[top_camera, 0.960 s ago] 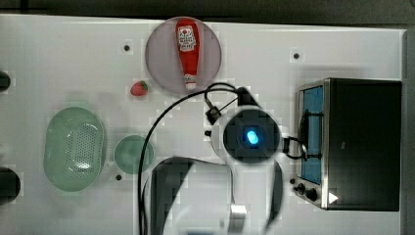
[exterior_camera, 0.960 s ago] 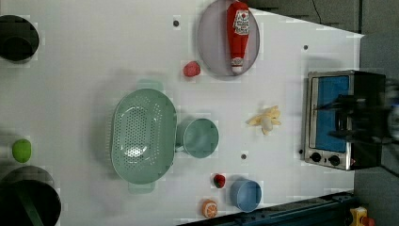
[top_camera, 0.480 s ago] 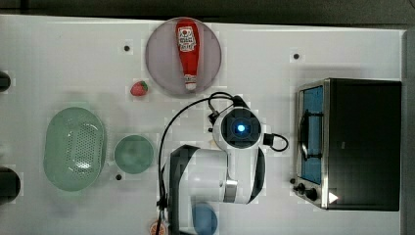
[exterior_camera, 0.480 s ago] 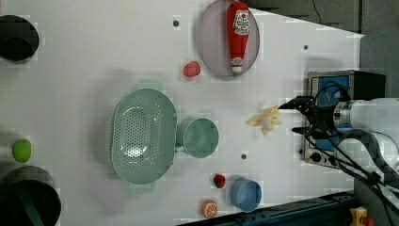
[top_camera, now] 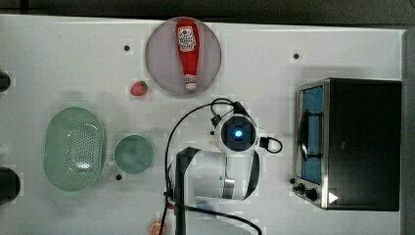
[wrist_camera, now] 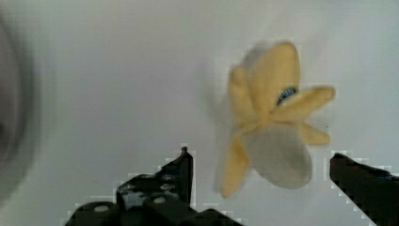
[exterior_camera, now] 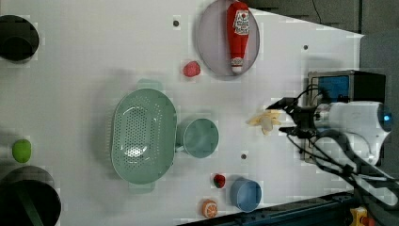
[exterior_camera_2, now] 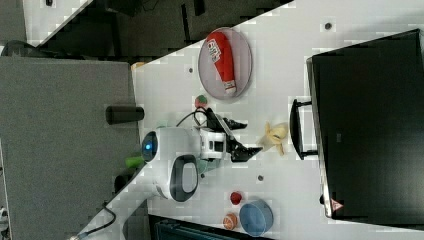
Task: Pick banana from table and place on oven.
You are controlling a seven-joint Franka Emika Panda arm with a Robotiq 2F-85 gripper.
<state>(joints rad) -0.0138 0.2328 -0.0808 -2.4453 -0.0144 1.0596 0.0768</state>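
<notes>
Arm has come almost straight down over the banana; nothing on the worktop has shifted.

Approach step. Black gripper (wrist_camera: 261, 169) jaws spread wide, empty, straddling the peeled yellow banana (wrist_camera: 273, 136), which lies on the large white worktop (top_camera: 342, 54) near the handle of the black-topped, silver-framed toaster oven (top_camera: 364, 142). Next, by my judgement: descend, centre on the fruit, close.
</notes>
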